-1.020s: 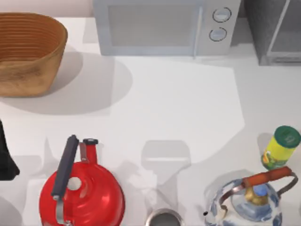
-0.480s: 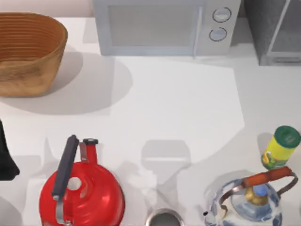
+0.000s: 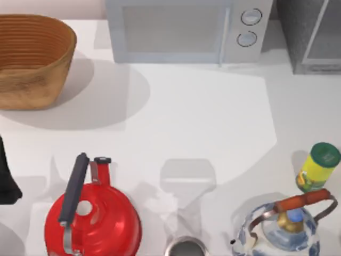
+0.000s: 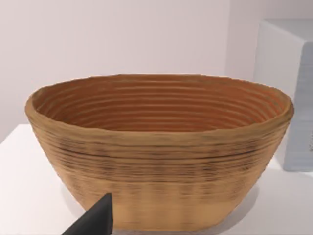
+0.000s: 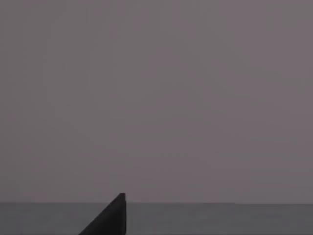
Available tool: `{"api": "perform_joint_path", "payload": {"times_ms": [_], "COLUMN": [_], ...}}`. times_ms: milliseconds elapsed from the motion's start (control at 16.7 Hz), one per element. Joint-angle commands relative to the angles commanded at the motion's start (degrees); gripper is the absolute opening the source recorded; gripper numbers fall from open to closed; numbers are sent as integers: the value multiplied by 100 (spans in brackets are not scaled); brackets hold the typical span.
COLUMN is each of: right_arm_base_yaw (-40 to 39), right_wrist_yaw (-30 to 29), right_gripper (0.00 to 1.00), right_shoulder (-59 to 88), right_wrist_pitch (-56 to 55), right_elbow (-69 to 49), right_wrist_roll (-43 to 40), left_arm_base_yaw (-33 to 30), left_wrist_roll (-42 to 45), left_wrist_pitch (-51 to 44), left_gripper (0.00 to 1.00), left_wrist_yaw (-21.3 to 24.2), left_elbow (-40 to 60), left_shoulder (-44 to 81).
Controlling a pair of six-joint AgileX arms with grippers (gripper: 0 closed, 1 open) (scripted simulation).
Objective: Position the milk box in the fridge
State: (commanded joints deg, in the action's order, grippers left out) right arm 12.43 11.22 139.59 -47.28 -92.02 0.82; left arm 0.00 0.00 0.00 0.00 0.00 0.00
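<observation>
The fridge [image 3: 311, 34] is seen at the counter's [image 3: 202, 117] far right corner, and the left tool [image 3: 6, 178] at the left edge, its opening undeterminable.

a white table [image 3: 213, 122] under soft light, with a pale pinkish wall [image 4: 122, 39] behind it.

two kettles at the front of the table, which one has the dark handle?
The red kettle, front left in the top view: its handle is dark navy. The other, the white-and-blue patterned kettle at front right, has an orange-red handle on a metal bail.
</observation>
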Motion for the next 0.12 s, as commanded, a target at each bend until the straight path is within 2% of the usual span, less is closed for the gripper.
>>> {"api": "perform_joint_path", "payload": {"times_ms": [120], "right_arm_base_yaw": [0], "right_wrist_yaw": [0], "right_gripper": [100], "right_shoulder": [0], "right_wrist_pitch": [0], "right_elbow": [0], "right_wrist_roll": [0], "left_arm_base_yaw": [0], "left_wrist_roll": [0], "left_wrist_pitch": [0], "left_gripper": [100], "left_wrist_yaw": [0], "left_elbow": [0], "left_shoulder": [0]}}
